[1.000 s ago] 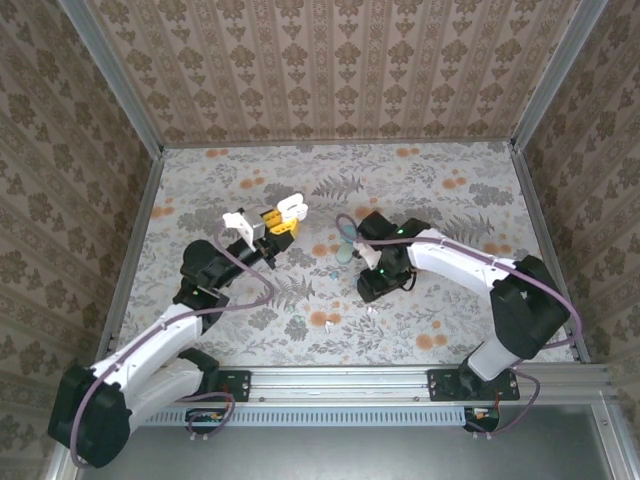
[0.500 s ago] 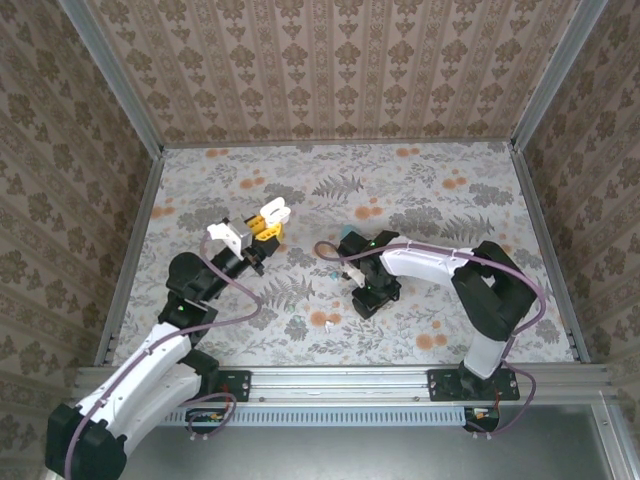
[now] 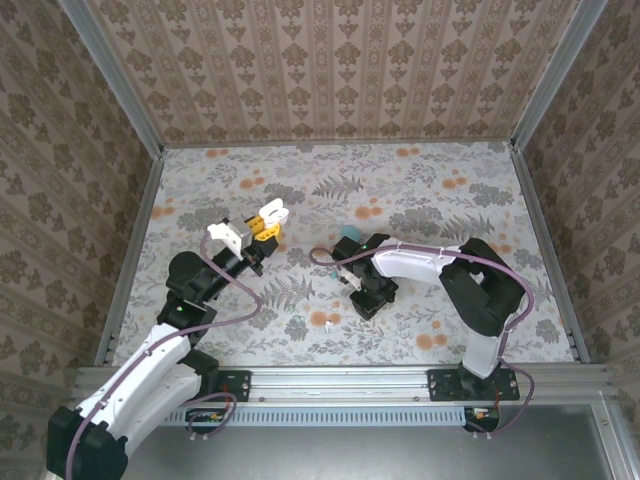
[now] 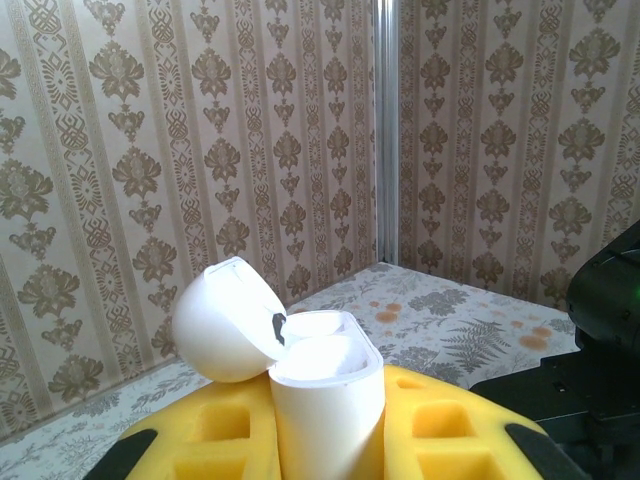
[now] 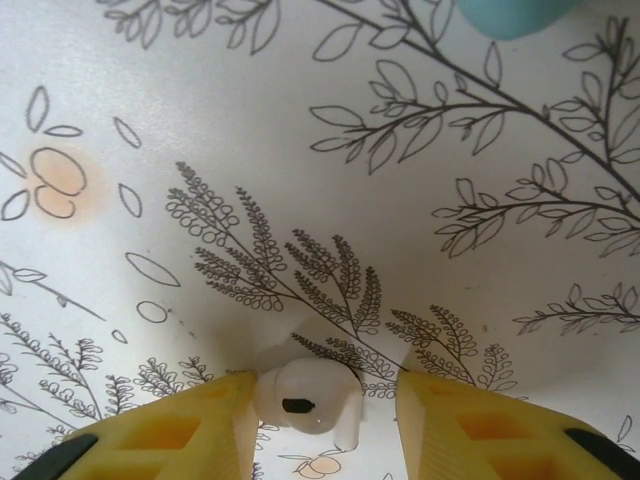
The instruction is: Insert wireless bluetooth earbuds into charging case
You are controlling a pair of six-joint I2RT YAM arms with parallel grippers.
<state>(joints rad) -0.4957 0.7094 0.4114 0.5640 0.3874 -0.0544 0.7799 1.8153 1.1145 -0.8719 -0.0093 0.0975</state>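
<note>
— What do we have on the left?

— Our left gripper (image 3: 262, 228) has its jaws clamped on the white charging case (image 4: 320, 390), which stands upright with its lid flipped open.

— And to the right?

— Our right gripper (image 5: 322, 388) points down at the table (image 3: 450, 170), jaws narrow, astride a white earbud (image 5: 300, 402) lying there. One finger touches it; the other stands just off. A teal case (image 5: 510, 12) lies beyond.

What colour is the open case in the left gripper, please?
White case, best seen in the left wrist view.
</note>
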